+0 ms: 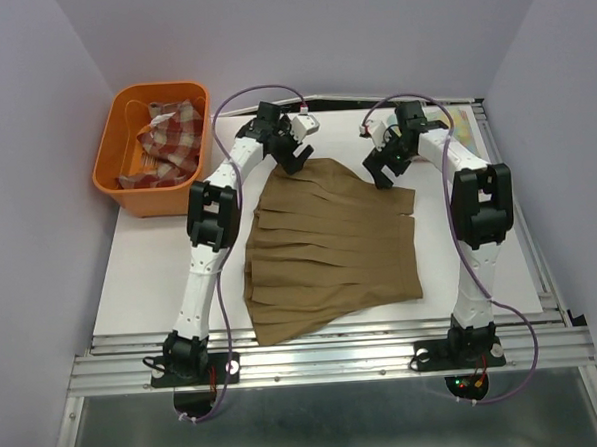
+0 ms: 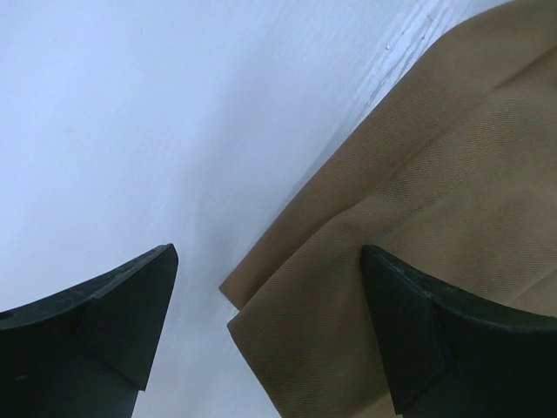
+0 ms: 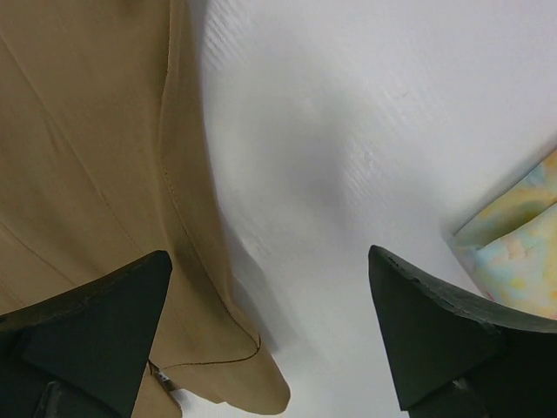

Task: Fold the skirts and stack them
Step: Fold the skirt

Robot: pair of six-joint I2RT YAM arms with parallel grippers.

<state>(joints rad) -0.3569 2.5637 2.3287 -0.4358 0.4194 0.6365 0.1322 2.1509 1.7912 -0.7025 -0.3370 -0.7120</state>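
Cloth: the tan skirt is soft, pleated fabric that I judge light and limp. Lifted by one point it would likely sag and drag, and the pleats could fan out or slide over each other.
Position: it lies spread flat on the white table in the middle of the top view. The narrow waist end is toward the top of the frame and the wide hem toward the bottom, sitting a little skewed.
Hold points: the two waist corners look best, one per arm. The pinch should go through every layer, because the left wrist view shows the corner doubled over.
Left gripper: its jaws are spread wide with nothing between them. It hangs over the skirt's upper-left corner, which shows in the lower middle of the left wrist view.
Right gripper: its jaws are spread wide and hold nothing. It is over the upper-right corner. In the right wrist view the cloth's stitched edge fills the left side, with bare table in the middle.
Floral skirt: it is at the upper right of the top view, mostly hidden behind the right arm. A pastel corner shows at the right edge of the right wrist view, apart from the tan cloth.
Plaid skirt: it is crumpled inside the orange basket at the upper left, well apart.
Obstacles: the floral cloth lies near the right gripper and might snag on a wide sweep. The basket seems clear of any fold path.
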